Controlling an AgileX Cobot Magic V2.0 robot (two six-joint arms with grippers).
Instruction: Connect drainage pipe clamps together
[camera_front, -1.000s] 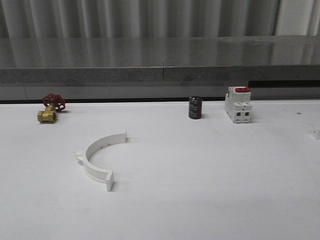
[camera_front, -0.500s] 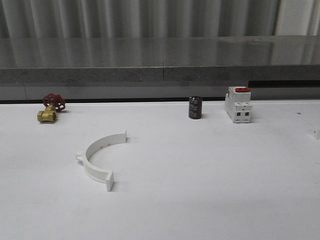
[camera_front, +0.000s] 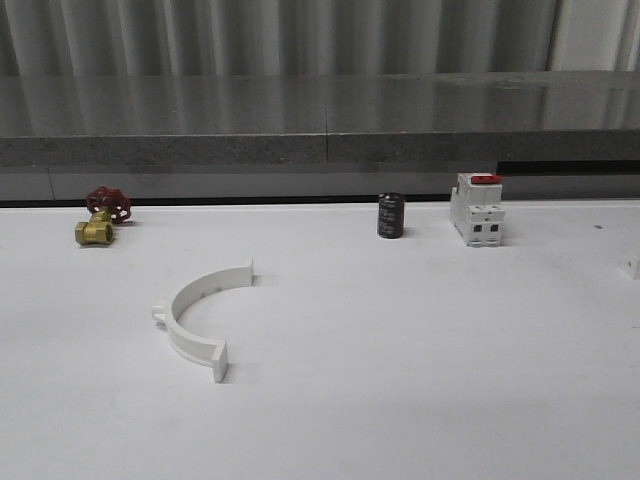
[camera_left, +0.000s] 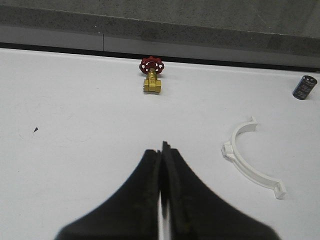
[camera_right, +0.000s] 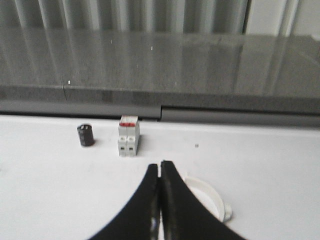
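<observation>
One drainage pipe clamp (camera_front: 186, 341), a white half-ring with flat end tabs, lies on the white table left of centre. From the left wrist it appears as the clamp (camera_left: 243, 167), off to one side of my left gripper (camera_left: 161, 147), which is shut and empty above bare table. A second white clamp (camera_right: 216, 196) lies just beyond my right gripper (camera_right: 160, 165), partly hidden by the black fingers. That gripper is shut too, holding nothing. A small white piece (camera_front: 631, 267) shows at the table's right edge, cut off by the frame.
A brass valve with a red handwheel (camera_front: 100, 217) sits at the back left. A black cylinder (camera_front: 390, 216) and a white breaker with a red top (camera_front: 476, 209) stand at the back right. A grey ledge (camera_front: 320, 150) runs behind the table.
</observation>
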